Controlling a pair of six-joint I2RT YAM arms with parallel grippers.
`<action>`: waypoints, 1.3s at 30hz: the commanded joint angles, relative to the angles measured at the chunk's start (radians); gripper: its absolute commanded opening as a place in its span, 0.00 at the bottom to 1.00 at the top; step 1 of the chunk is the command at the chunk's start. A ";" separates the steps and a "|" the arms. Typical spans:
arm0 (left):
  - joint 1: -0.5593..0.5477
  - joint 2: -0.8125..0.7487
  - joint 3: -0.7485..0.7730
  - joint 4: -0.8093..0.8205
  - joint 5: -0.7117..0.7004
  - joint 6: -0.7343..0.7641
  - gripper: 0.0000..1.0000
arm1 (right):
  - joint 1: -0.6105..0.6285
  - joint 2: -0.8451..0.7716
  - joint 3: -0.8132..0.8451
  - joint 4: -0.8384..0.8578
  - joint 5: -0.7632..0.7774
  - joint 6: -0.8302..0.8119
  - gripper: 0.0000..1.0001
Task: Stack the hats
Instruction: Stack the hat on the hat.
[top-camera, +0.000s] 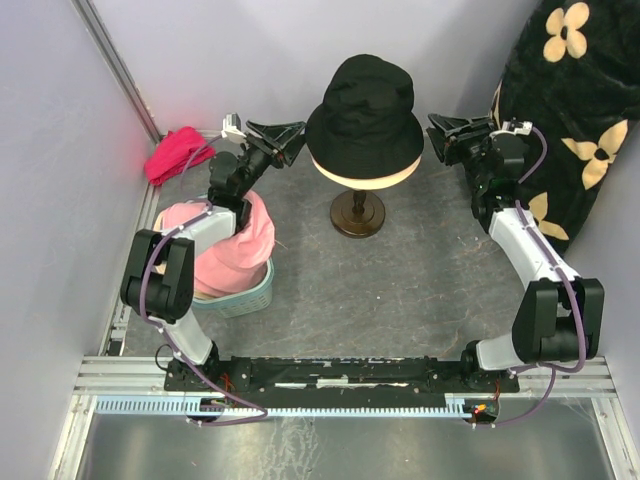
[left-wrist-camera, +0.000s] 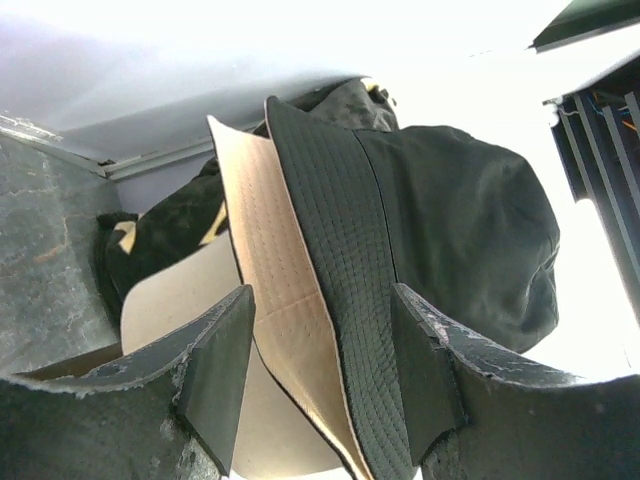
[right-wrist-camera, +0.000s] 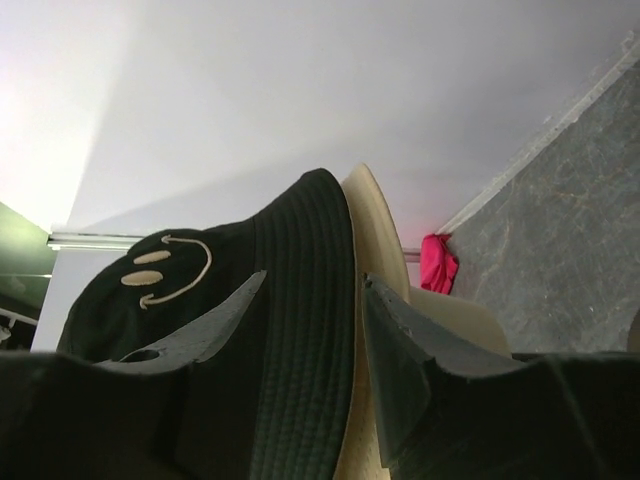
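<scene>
The black bucket hat (top-camera: 365, 105) sits on top of a beige hat (top-camera: 365, 172) on a mannequin stand (top-camera: 357, 215) at the back of the counter (top-camera: 400, 290). The left gripper (top-camera: 290, 133) is at the brims' left edge, the right gripper (top-camera: 440, 130) at their right. Both sets of jaws stand open, with the two brims between them and not clamped. A pink hat (top-camera: 240, 250) lies in a teal basket (top-camera: 250, 297) under the left arm.
</scene>
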 joint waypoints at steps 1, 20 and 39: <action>0.027 -0.011 0.046 0.011 0.022 -0.024 0.64 | -0.005 -0.085 -0.033 -0.031 0.019 -0.022 0.51; 0.048 0.129 0.202 0.022 0.159 -0.124 0.65 | 0.014 -0.219 -0.075 -0.166 0.010 -0.033 0.52; 0.019 0.198 0.272 0.056 0.178 -0.155 0.66 | 0.112 -0.166 -0.047 -0.123 0.028 -0.004 0.52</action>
